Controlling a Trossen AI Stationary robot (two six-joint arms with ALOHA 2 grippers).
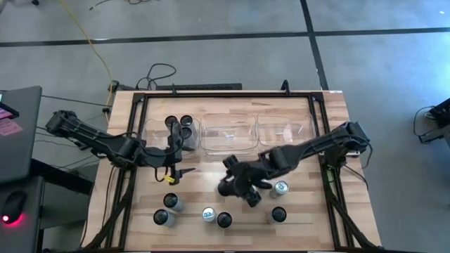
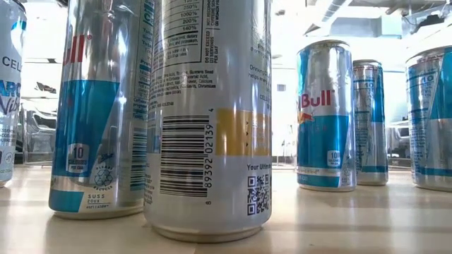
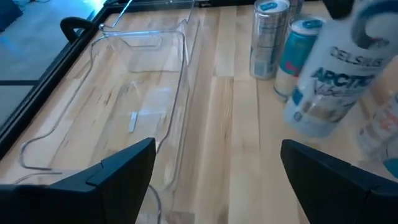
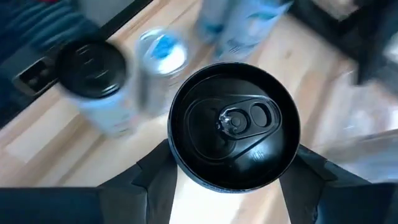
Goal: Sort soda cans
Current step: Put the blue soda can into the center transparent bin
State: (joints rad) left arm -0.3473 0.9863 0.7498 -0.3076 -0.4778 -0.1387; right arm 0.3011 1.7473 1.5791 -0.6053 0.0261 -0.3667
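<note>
Gripping a silvery black-topped soda can between its two dark fingers, the right tool is seen over the middle of the pale wooden desk, in front of the clear rectangular plastic bins. In the right wrist view the can's black lid with its pull tab is framed squarely between the fingers, which are clamped on its sides.

The left tool is held with its fingers spread wide apart and nothing between them, just in front of the left clear bin, where three black-topped cans are already standing.

More upright cans are left along the near edge of the desk: black-topped ones and light blue-topped ones, some close to one another, with another light-topped can just beside the right tool. Blue-and-silver labels are seen up close in the low view.
</note>
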